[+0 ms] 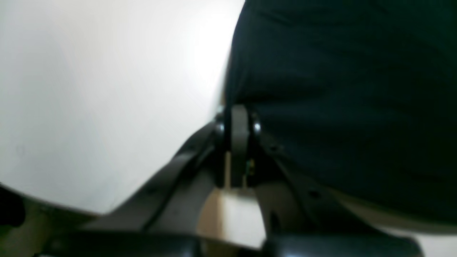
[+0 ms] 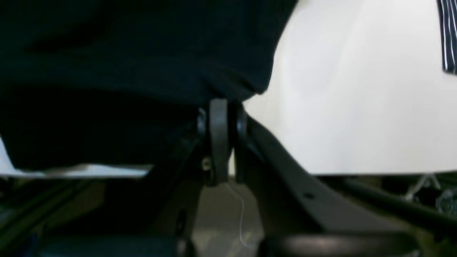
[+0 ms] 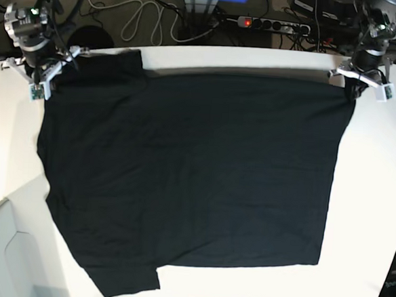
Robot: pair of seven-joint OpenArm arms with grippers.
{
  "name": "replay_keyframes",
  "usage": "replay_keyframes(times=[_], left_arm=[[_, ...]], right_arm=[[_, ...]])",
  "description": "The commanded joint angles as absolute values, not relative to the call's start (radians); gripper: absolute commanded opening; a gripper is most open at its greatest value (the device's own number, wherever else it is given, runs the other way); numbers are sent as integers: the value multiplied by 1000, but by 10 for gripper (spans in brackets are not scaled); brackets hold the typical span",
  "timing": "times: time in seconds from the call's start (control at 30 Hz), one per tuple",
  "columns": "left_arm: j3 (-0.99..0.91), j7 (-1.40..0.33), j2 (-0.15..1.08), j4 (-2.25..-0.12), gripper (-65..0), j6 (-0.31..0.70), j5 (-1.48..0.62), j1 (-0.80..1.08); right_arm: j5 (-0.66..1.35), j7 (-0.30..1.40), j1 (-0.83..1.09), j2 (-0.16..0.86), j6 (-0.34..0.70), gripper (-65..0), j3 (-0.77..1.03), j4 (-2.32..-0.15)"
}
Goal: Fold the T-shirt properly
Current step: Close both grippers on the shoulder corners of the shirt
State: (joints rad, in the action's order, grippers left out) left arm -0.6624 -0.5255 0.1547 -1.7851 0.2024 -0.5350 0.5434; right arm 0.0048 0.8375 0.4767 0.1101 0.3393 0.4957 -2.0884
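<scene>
**Left gripper pinches the shirt's edge**

The left gripper (image 1: pixel 238 117) fills the lower middle of the blurred view, its dark jaws pressed together on the edge of the black T-shirt (image 1: pixel 342 89). The cloth spreads over the right half, plain and softly creased. To the left lies the bare white table (image 1: pixel 100 100).

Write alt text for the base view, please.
A black T-shirt lies spread flat, plain side up, on a white table. The left gripper and right gripper are each shut on a far corner.
</scene>
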Motion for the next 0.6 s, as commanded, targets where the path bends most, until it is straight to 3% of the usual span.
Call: replay_keyframes(times=[0.0,0.57], left_arm=[[-670,-501,165,-1807,-650,203,-542,541],[-668,-503,170,-1807,-650,199,-538,472]], right_arm=[[5,820,466,119,351,-648,501,-2104],[2,822,384,136,351,-648,501,-2103]])
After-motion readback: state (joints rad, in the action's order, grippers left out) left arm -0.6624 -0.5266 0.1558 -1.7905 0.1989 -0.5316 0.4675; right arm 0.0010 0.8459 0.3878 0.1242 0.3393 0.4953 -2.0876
